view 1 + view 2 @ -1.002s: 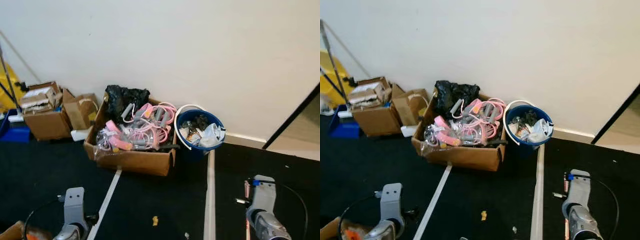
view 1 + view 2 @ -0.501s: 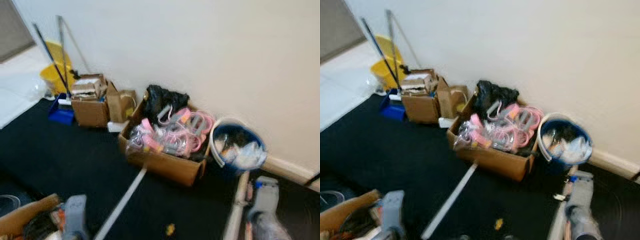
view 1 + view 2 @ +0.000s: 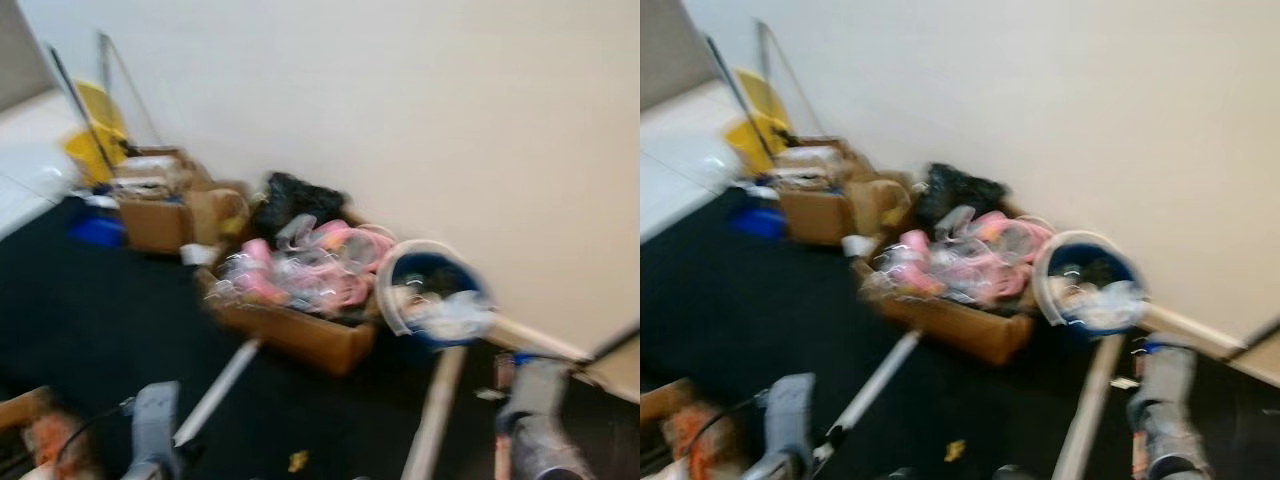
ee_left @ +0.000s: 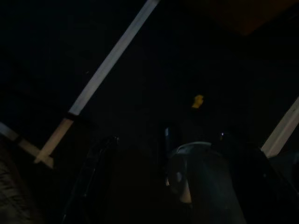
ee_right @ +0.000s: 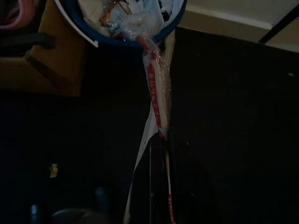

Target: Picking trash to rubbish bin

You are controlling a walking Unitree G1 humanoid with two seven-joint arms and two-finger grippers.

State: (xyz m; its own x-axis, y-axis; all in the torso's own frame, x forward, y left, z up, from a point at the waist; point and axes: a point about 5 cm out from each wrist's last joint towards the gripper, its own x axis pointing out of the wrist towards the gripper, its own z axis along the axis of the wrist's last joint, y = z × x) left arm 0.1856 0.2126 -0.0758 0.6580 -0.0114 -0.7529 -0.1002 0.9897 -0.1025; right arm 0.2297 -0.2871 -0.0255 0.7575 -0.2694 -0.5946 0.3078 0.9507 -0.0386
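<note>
Head views blurred and swung since a second ago: the camera turned, the things did not move. The blue rubbish bin (image 3: 1087,287) now sits right of centre against the wall, beside the cardboard box (image 3: 955,320) of pink items. The right gripper (image 5: 160,140) is clamped on a clear red-striped wrapper (image 5: 154,88), near the bin; judged close to drop-off. Left gripper: fingers cannot be told. Yellow scrap (image 4: 198,100) lies on the carpet. No writing legible.

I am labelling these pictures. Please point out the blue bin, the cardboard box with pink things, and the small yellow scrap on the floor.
blue bin (image 3: 447,329): left eye view, front wall.
cardboard box (image 3: 300,336): left eye view, front side.
yellow scrap (image 4: 198,101): left wrist view, its middle.
</note>
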